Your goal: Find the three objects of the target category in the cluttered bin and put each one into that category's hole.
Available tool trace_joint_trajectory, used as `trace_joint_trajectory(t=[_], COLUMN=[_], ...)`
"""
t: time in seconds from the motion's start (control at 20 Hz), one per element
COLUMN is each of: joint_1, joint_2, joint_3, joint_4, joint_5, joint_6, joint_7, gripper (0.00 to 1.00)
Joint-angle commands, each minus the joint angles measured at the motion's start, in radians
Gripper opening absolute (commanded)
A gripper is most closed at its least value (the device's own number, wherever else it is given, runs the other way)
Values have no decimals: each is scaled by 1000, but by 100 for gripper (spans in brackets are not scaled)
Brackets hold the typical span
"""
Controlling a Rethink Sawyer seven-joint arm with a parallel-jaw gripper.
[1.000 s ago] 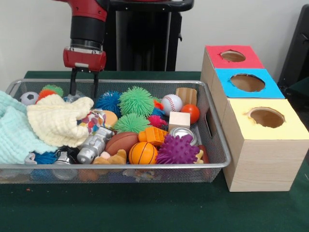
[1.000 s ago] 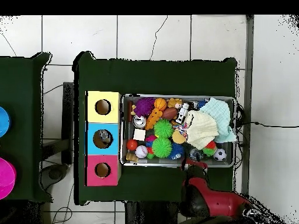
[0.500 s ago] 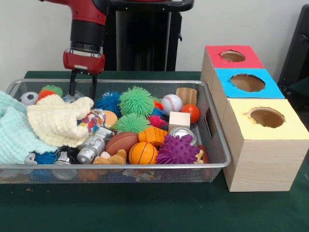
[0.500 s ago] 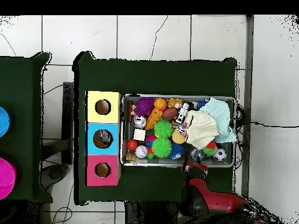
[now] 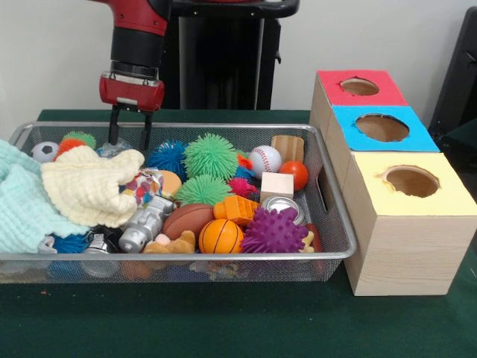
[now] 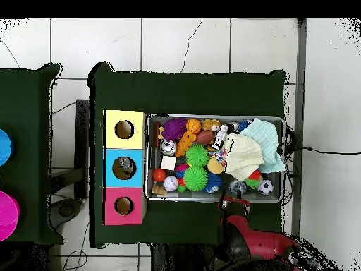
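Observation:
The wire mesh bin (image 5: 332, 224) is packed with toys and cloths; it also shows in the overhead view (image 6: 149, 159). My gripper (image 5: 130, 146) hangs over the bin's far left corner, its fingers apart and reaching just below the rim. A small translucent crinkly wrapper (image 5: 106, 148) shows beside the left finger, behind the cream knitted cloth (image 5: 89, 186). I cannot tell whether the finger touches it. In the overhead view the gripper (image 6: 236, 200) sits at the bin's lower edge. Other wrappers show beside the cream cloth and in the blue box's hole.
Three wooden boxes with holes stand beside the bin: red top (image 5: 360, 87), blue top (image 5: 381, 127), yellow top (image 5: 411, 181). A mint cloth (image 5: 19, 205) drapes over the bin's left end. Spiky balls, sports balls and a silver can (image 5: 282, 206) fill the rest.
The gripper has lowered slightly in the far left corner of the bin; its fingers stay apart. The bin's contents have not moved.

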Motion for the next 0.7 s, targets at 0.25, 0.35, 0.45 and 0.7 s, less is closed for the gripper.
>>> trace_joint_trajectory(t=[0.25,0.35,0.45,0.7], joint_1=[12,8,6,32], joint_2=[13,3,-13,-94], joint_3=[42,47,49,37], joint_4=[-46,-48,-51,-39], joint_5=[41,38,32,26], joint_6=[151,163,171,208], joint_7=[107,103,98,82], gripper=[100,100,100,100])
